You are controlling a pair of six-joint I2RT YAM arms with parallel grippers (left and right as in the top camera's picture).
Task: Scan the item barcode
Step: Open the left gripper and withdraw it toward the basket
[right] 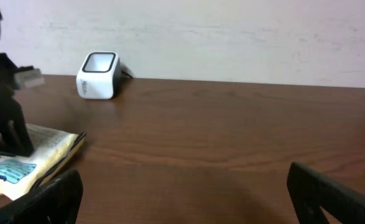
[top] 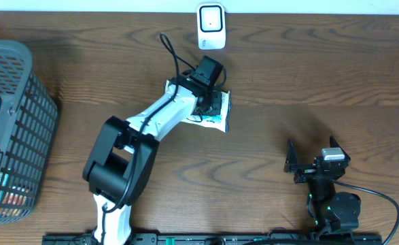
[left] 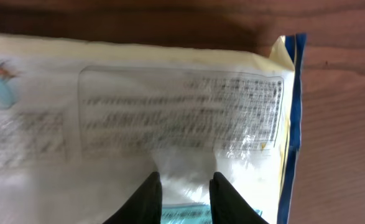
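The snack packet [left: 170,106] lies flat beneath the left gripper [left: 185,190], whose jaws stand narrowly parted against its film. The right gripper [right: 185,186] stands wide open and empty, well apart.

The left gripper [left: 183,186], dark fingers [left: 146,202] slightly parted, sits over a cream packet [left: 170,106], its blurred print panel [left: 182,112] just ahead, its blue edge [left: 292,124] rightward, with wooden table [left: 344,124] beyond.

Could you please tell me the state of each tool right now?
Left tool: narrowly parted over the packet; grip cannot be told.
Right tool: open, empty.
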